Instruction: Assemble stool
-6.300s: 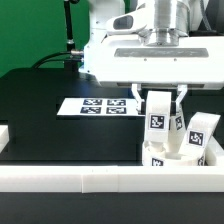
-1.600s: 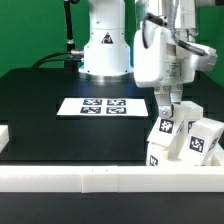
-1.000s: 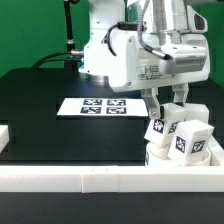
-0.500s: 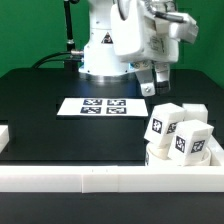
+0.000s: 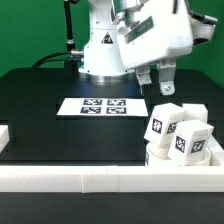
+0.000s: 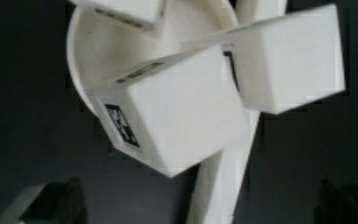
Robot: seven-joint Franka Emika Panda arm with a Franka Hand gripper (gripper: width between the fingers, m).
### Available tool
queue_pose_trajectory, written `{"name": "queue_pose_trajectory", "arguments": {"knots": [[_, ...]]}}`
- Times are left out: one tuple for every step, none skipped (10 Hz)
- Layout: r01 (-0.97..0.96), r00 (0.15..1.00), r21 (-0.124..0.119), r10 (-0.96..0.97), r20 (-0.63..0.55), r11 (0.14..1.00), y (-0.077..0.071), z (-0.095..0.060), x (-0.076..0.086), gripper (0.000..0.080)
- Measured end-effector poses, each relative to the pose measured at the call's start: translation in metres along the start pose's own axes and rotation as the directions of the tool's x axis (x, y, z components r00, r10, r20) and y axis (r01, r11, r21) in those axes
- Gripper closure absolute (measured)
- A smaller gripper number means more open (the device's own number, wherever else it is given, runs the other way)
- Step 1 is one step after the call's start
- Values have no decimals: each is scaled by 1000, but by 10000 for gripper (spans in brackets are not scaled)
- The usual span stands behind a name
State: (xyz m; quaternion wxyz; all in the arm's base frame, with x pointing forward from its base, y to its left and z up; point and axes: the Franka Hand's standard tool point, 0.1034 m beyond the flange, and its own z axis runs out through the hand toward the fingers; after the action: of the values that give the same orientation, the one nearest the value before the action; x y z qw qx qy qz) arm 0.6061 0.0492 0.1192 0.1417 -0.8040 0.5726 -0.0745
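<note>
The white stool (image 5: 178, 138) stands at the exterior view's right, in the corner of the white rails. Its block legs with black-and-white tags (image 5: 160, 126) point up and lean. The seat disc (image 5: 158, 155) shows below them. My gripper (image 5: 156, 84) hangs tilted above and behind the stool, open and empty, clear of the legs. In the wrist view the seat disc (image 6: 229, 190) shows its broad face with the tagged legs (image 6: 179, 120) on it, and my dark fingertips (image 6: 51, 203) stand apart on either side.
The marker board (image 5: 99, 106) lies flat on the black table behind the stool. A long white rail (image 5: 90, 178) runs along the front, with a short piece (image 5: 4, 135) at the exterior view's left. The robot base (image 5: 103, 50) stands at the back.
My gripper was down at the stool's legs a second ago. It has let go, risen up and back, and tilted. The stool has stayed in the corner.
</note>
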Motion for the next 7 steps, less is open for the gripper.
{"name": "queue_pose_trajectory", "arguments": {"knots": [[174,985,-5,-174,0,985,0,1,-3,151],[304,953,-6,-304,8,953,-1,3,-9,151],[419,908,-7,-419,16,908,-2,5,-18,151],[513,858,-9,-513,11,858,-1,5,-13,151],[567,824,-16,-567,9,823,-1,5,-11,151],[671,741,-26,-671,9,741,0,4,-9,151],[752,659,-34,-752,12,658,0,4,-7,151]]}}
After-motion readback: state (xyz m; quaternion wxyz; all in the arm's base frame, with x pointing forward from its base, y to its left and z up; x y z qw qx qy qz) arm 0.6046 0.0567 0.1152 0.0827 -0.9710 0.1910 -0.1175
